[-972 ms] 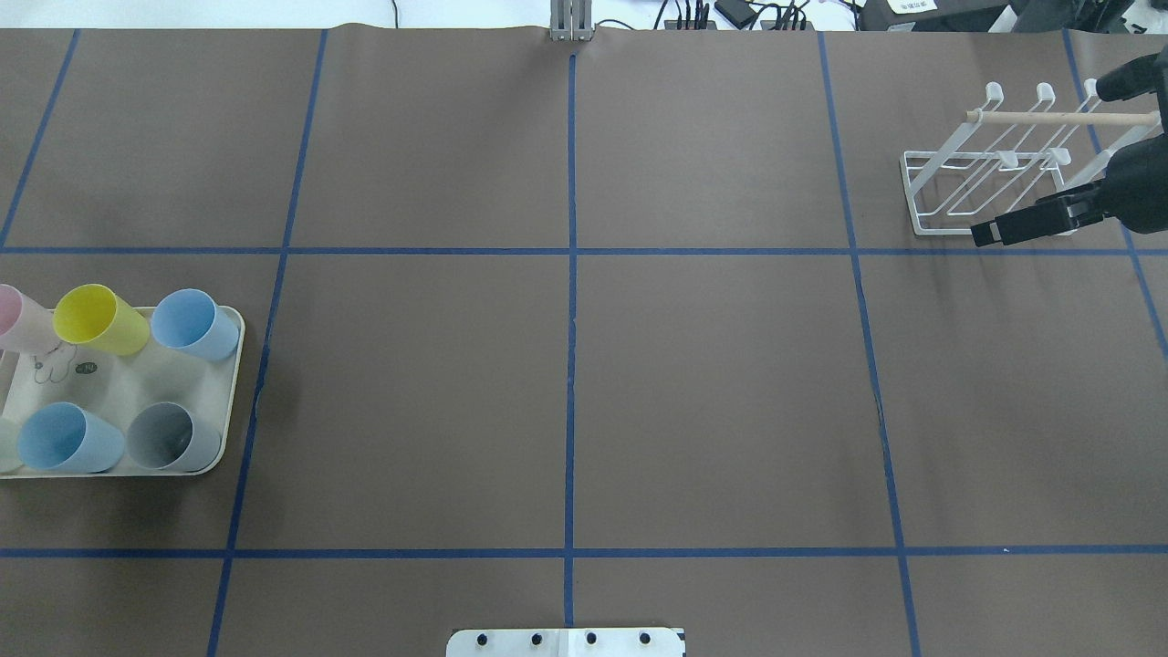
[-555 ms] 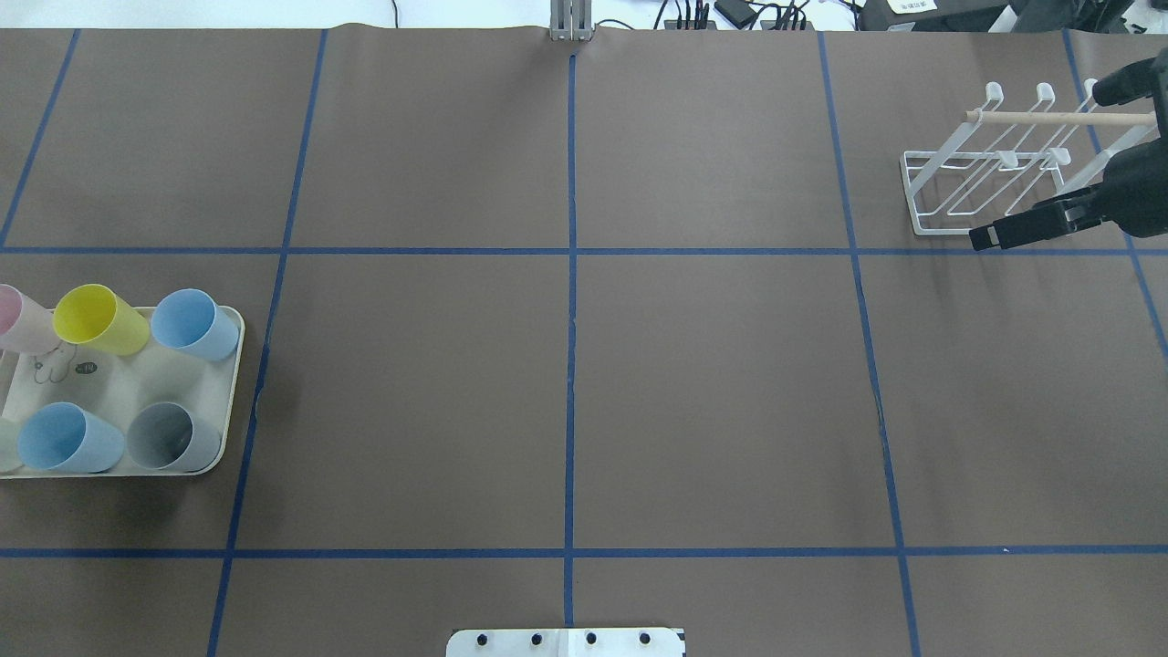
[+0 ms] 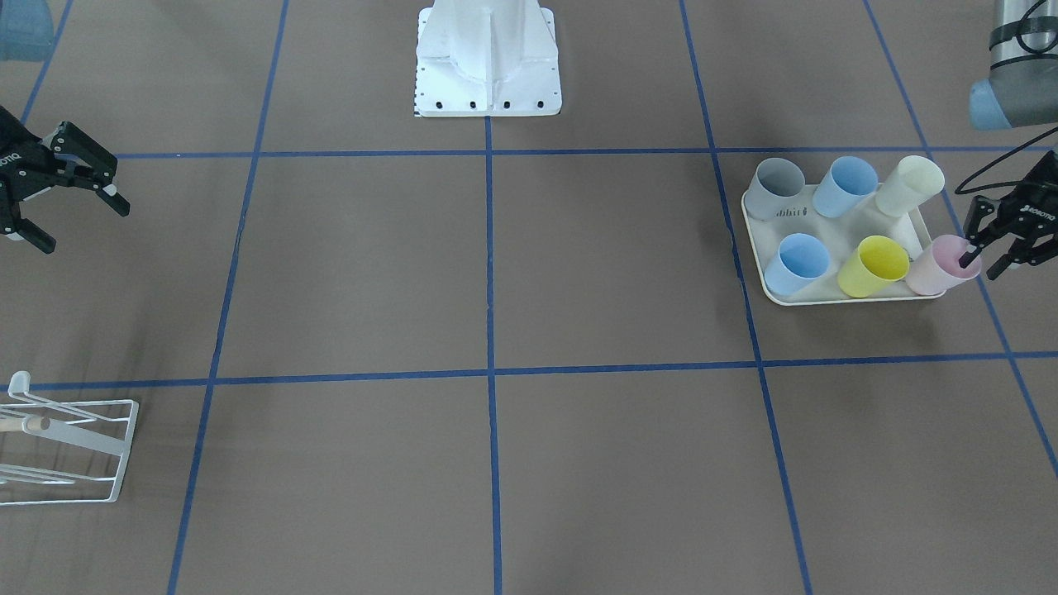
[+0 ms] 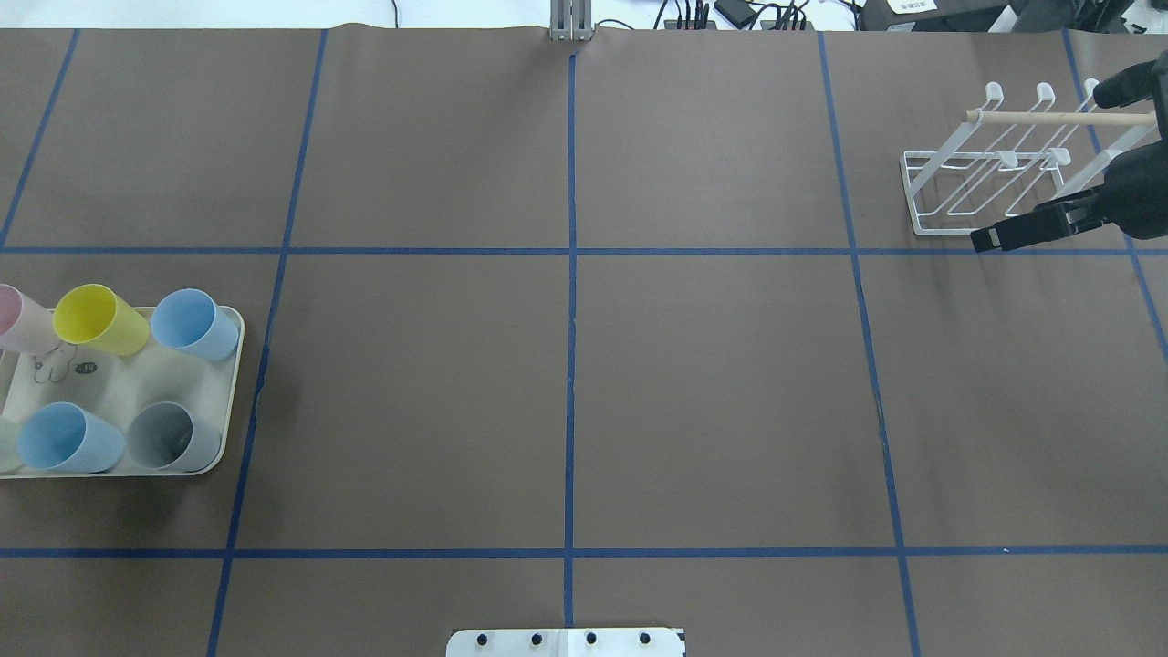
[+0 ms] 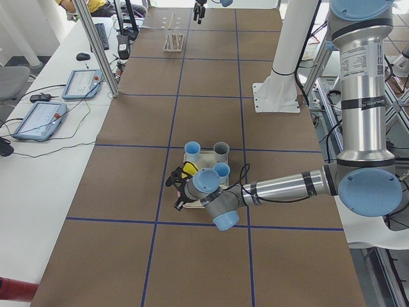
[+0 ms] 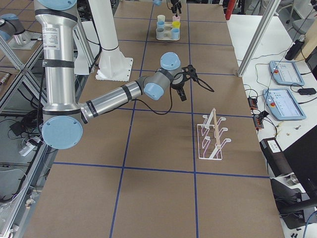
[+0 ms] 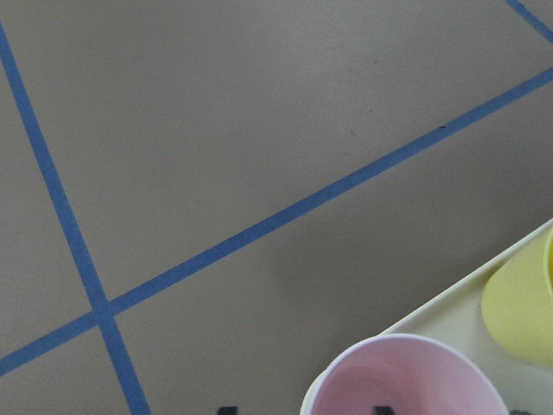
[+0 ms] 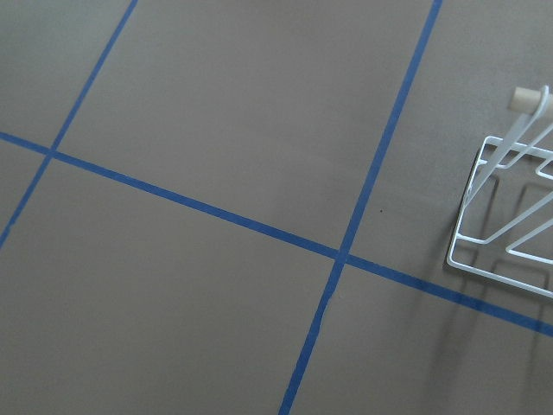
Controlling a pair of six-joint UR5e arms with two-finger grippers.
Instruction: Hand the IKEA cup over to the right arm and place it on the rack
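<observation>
Not much for you to spot versus a second ago. The right gripper (image 4: 982, 241) has only nudged a hair near the rack (image 4: 958, 182). The cups on the tray (image 4: 239, 383) haven't budged.

Check the front-facing view and you'll see the left gripper (image 3: 981, 263) down at the pink cup (image 3: 934, 271). Its fingers (image 3: 969, 252) are spread partway, with one tip dipped inside the cup's mouth and the other outside the wall. So they straddle the rim without pinching it. You can't really tell if the inside tip touches the wall. The right gripper's fingers are wide apart and hold nothing, hanging above the table (image 4: 712, 383) well apart from the cups.

The pink cup sits at a corner of the tray, at the robot's left end of the table, just beside the yellow cup (image 3: 872, 266). It stands upright, long axis vertical, mouth up. The rack stands at the far right end, its wooden rod (image 4: 1049, 118) lying level along the table's length.
</observation>
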